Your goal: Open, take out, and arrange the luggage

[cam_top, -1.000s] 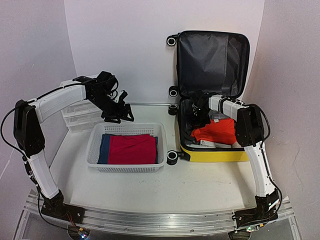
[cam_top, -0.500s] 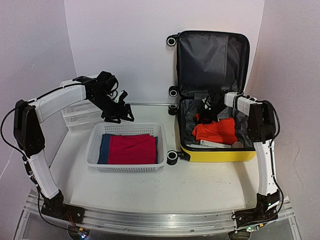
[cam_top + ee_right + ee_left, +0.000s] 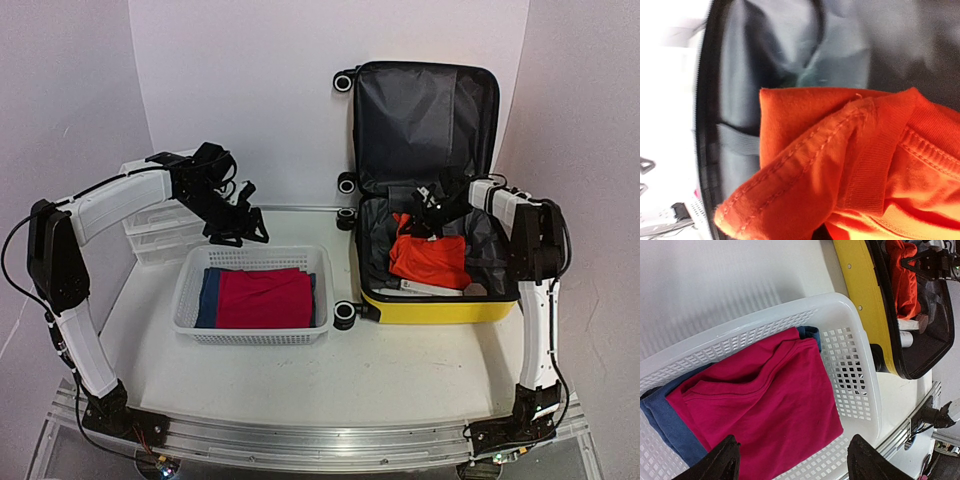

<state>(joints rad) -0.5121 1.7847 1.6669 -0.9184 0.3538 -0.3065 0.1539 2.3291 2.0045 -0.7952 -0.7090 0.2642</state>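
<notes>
Altogether one luggage (image 3: 430,303) (open), one orange garment (image 3: 432,262).

Pale lilac walls (image 3: 230,90) enclose a white table (image 3: 400,370).

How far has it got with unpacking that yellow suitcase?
The suitcase lies open, and a red garment and a blue garment already lie in the white basket. The right gripper seems to pinch an orange garment, one corner raised inside the case. Left: that garment and white items under it. The left gripper hovers open over the basket.
</notes>
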